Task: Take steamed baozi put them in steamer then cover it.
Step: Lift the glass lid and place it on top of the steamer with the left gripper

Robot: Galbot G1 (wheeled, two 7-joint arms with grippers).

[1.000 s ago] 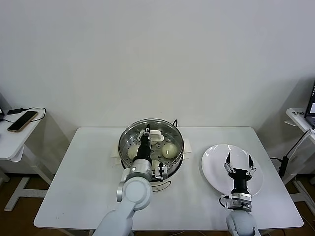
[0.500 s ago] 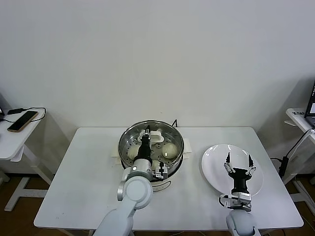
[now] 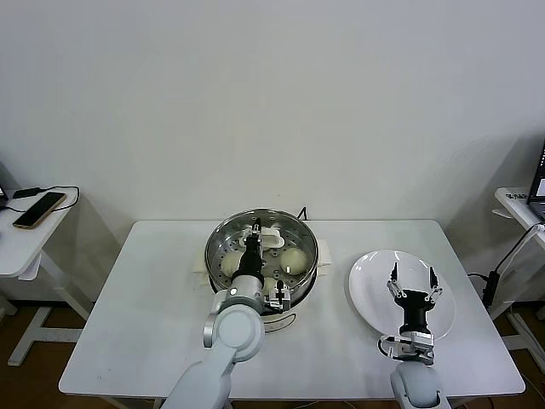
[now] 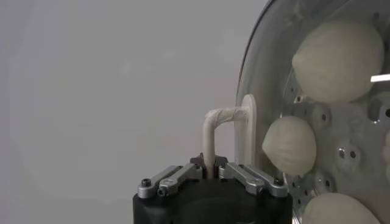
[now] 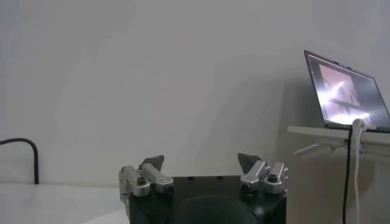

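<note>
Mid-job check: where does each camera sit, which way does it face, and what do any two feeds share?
Head: high, looking down at both arms, steamer, plate.
Left wrist: behind left claw, shut on the cover handle; baozi behind the glass.
Right wrist: behind open right claw, facing wall and laptop.
Head and left wrist share cover and baozi.

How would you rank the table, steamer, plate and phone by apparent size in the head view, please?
1. Table
2. Steamer and plate, too alike to rank
3. Phone, though it lies farther off.
</note>
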